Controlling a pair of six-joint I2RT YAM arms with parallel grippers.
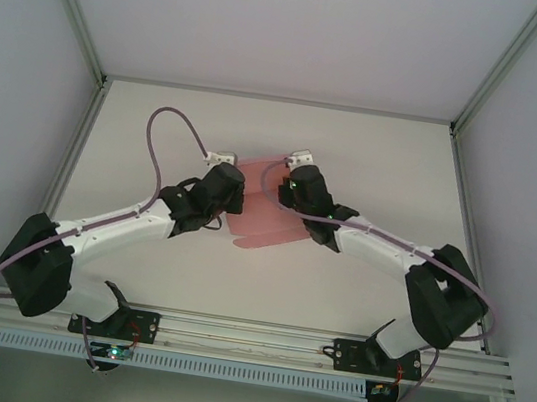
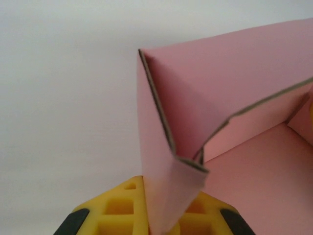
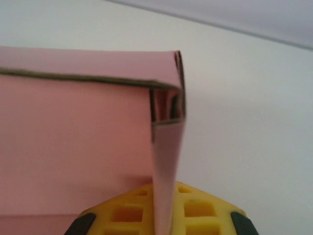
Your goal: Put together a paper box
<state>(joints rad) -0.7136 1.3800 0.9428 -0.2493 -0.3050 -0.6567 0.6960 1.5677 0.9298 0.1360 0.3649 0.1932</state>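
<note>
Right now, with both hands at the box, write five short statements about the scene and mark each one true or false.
1. The box is pink. True.
2. The box lies as a flat, unfolded sheet. False: its walls stand up and meet at folded corners.
3. The left hand has a wall of the box between its fingers. True.
4. One hand hangs clear of the box. False: the right hand also has a wall of the box between its fingers.
5. The box sits at the near edge, against the arm bases. False: it sits near the middle of the table.
</note>
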